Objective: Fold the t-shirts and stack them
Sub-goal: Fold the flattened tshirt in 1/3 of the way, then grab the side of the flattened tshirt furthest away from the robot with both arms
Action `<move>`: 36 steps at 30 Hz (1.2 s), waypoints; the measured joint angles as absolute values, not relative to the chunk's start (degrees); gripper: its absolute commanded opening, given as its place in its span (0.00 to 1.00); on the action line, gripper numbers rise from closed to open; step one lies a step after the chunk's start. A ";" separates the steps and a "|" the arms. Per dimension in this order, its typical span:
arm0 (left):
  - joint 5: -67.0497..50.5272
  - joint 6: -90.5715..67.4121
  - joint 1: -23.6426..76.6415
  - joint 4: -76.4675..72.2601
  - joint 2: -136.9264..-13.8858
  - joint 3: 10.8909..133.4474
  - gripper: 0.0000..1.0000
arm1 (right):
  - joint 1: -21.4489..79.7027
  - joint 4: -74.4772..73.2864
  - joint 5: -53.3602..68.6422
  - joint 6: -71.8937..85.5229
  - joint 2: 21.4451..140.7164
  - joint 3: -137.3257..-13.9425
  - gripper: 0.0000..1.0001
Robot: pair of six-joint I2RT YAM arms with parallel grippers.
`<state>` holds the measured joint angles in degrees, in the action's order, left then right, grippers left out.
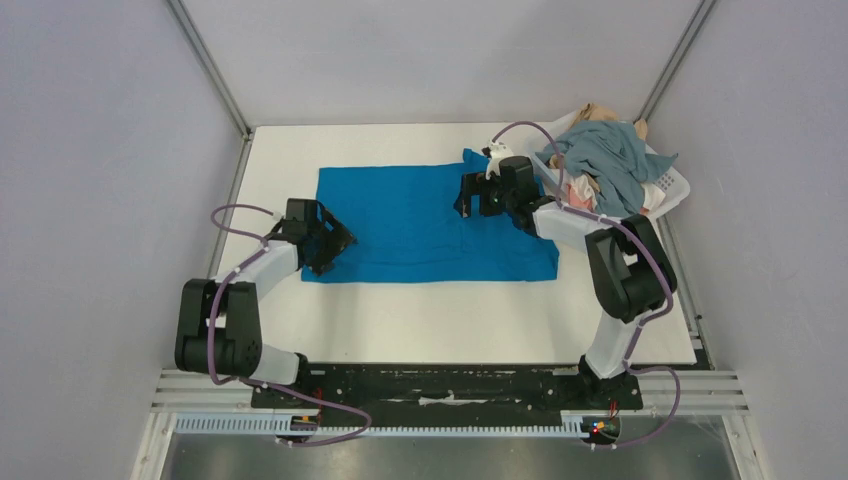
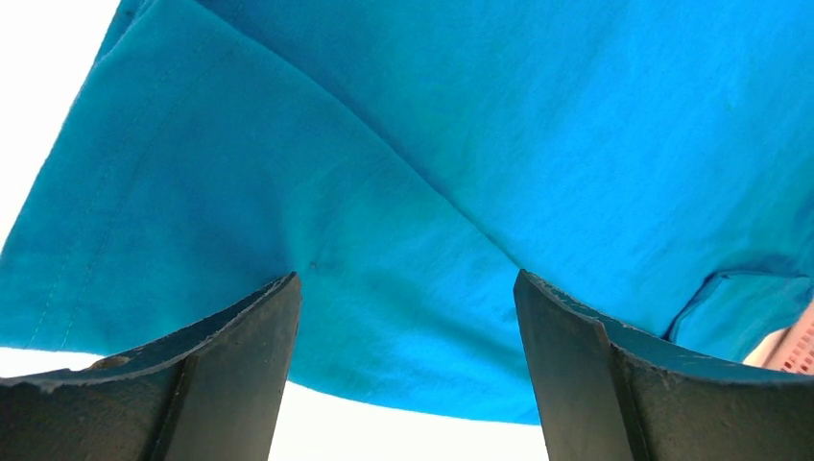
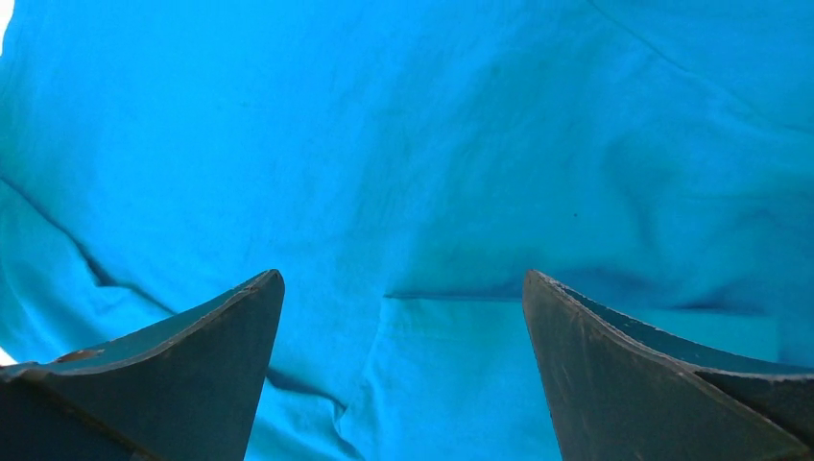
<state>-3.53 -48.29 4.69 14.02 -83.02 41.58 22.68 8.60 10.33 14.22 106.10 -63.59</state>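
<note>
Left tool (image 2: 405, 327) and right tool (image 3: 403, 327) sit low over opposite ends of the blue shirt (image 1: 420, 215), both spread apart, and only the top view catches the basket (image 1: 678, 186).

1 spread t-shirt (image 1: 430, 220) lies flat on the table (image 1: 450, 320), in the middle-to-far part, long side running left to right. The basket (image 1: 672, 190) sits at the far right corner of the table, just right of the spread t-shirt's far right corner. A heap of t-shirts (image 1: 610, 160) is in the basket, hanging over its rim on the left and near sides. The left gripper (image 1: 335, 240) is at the spread t-shirt's near left corner, over the cloth edge. The right gripper (image 1: 468, 195) is over its right half, toward the far edge, between the cloth's centre and the basket.
</note>
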 measured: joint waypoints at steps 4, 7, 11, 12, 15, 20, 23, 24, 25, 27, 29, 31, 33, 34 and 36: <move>-3.40 -48.31 4.69 15.40 -80.16 41.58 0.88 | 22.68 7.79 8.88 13.04 98.17 -57.74 0.98; -2.79 -48.31 4.69 16.73 -76.44 41.52 0.88 | 22.68 7.94 9.17 12.88 88.99 -49.43 0.98; -1.26 -48.34 4.69 17.15 -71.07 40.75 0.88 | 22.68 7.97 9.45 12.97 80.44 -39.81 0.98; -1.37 -48.34 4.69 16.56 -70.50 40.45 0.88 | 22.68 7.92 9.56 12.99 80.23 -39.00 0.98; -3.53 -48.36 4.64 12.86 -72.49 40.01 0.88 | 22.68 8.21 10.26 13.04 82.35 -38.72 0.98; -7.31 -48.38 5.02 8.95 -85.08 42.94 0.88 | 22.72 8.99 10.81 13.58 89.30 -40.03 0.98; -8.95 -48.82 5.52 6.66 -89.41 44.49 0.88 | 22.72 9.13 10.68 13.91 91.07 -40.01 0.98; -9.10 -48.82 5.87 5.63 -89.97 44.71 0.88 | 22.72 9.45 10.63 14.09 90.98 -39.92 0.98; -9.26 -48.82 6.17 5.15 -90.48 44.69 0.88 | 22.72 9.80 10.59 14.39 90.80 -39.64 0.98; -9.54 -48.95 6.83 3.81 -90.80 44.51 0.88 | 22.72 11.11 10.39 15.09 90.00 -37.93 0.98; -9.67 -48.97 7.22 2.11 -90.56 43.40 0.88 | 22.72 12.38 10.28 15.92 88.01 -35.35 0.98; -9.67 -48.99 7.49 0.16 -89.30 41.47 0.88 | 22.72 13.39 10.15 16.93 85.27 -32.25 0.98; -9.56 -49.01 8.27 -1.72 -87.09 38.54 0.88 | 22.72 14.50 10.17 17.96 82.41 -29.06 0.98; -9.61 -49.04 8.80 -2.24 -85.97 37.19 0.88 | 22.72 14.98 10.15 18.52 80.84 -27.38 0.98; -9.52 -49.25 10.26 -3.46 -82.81 33.85 0.88 | 22.72 15.66 10.20 19.44 78.00 -24.58 0.98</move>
